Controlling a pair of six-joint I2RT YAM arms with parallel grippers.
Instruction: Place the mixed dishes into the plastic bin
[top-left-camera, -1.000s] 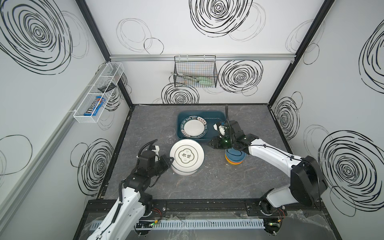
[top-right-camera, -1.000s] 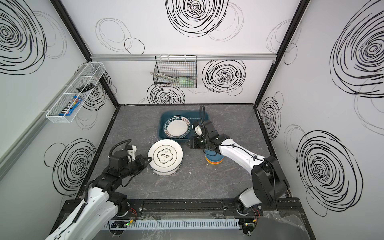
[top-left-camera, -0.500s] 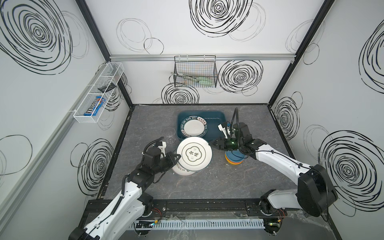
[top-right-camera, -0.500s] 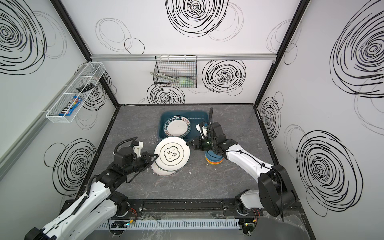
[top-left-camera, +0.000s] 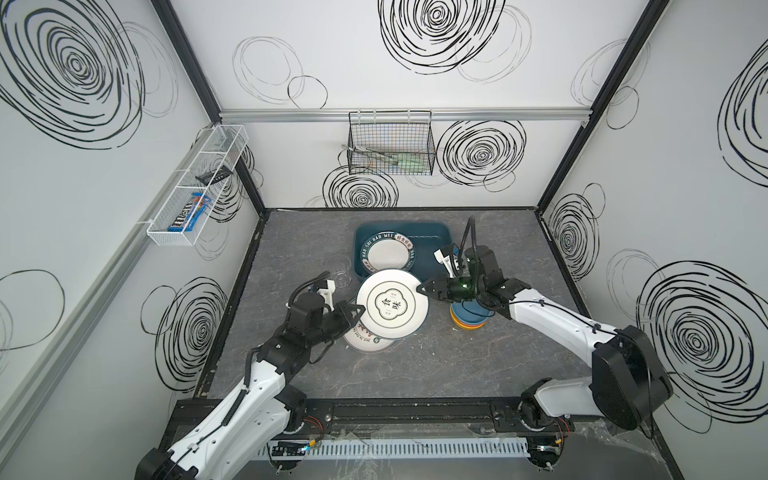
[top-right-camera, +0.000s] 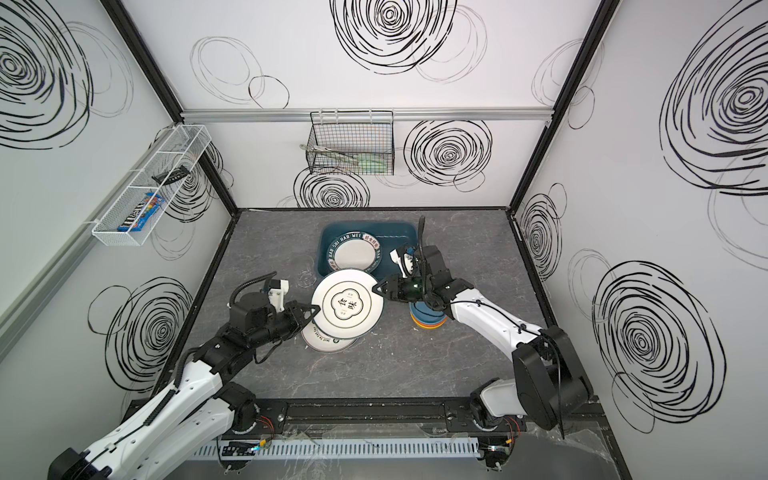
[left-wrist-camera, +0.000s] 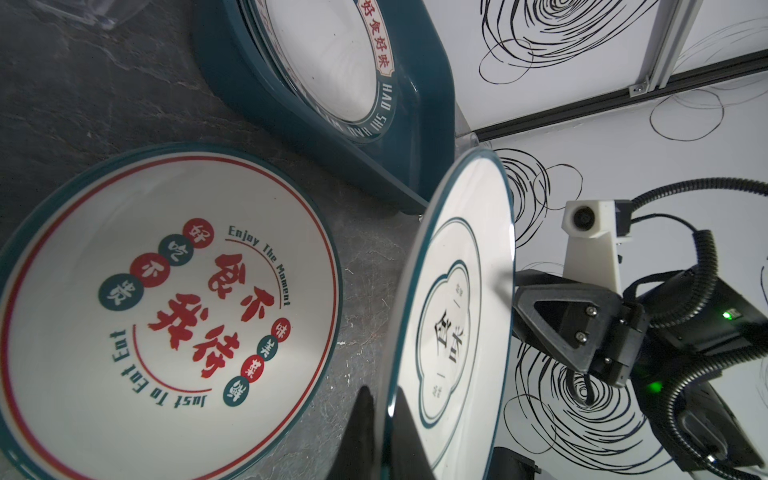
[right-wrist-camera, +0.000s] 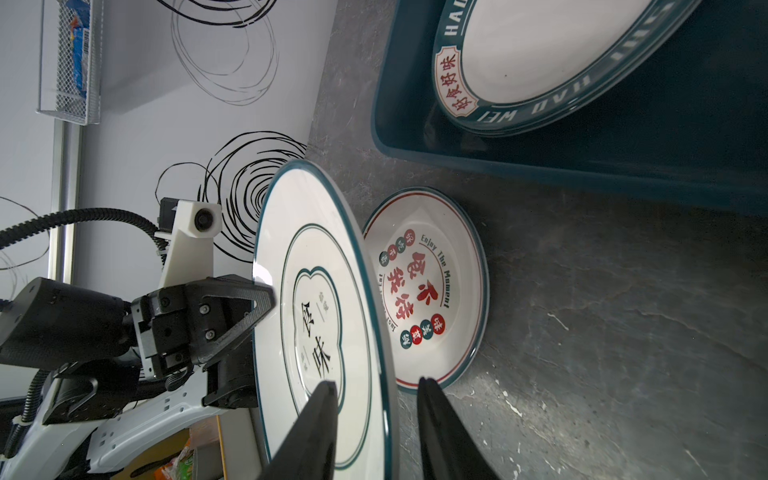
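The left gripper (top-left-camera: 360, 310) clamps the left rim of a white plate (top-left-camera: 392, 304), lifted off the counter (top-left-camera: 415, 374) above a red-lettered plate (top-left-camera: 365, 340). The right gripper (top-left-camera: 420, 287) straddles the opposite rim (jaws apart, a gap showing). The teal bin (top-left-camera: 430, 243) just behind holds a dark-rimmed plate (top-left-camera: 388, 254).

On my feed the lifted plate (top-left-camera: 392, 305) looks like glazed ceramic, smooth and glossy enough to throw highlights along its rim. The lower plate (left-wrist-camera: 166, 307) has the same shiny glaze. The bin (right-wrist-camera: 582, 174) reads as smooth moulded plastic with a dull sheen. I see the bench (top-left-camera: 415, 374) as matt, stone-patterned grey, faintly rough. The left end effector (top-left-camera: 360, 309) has matt black plastic fingers. The wire basket (top-left-camera: 390, 143) is thin black metal wire; the mesh shelf (top-left-camera: 195, 187) looks like white-coated metal mesh.
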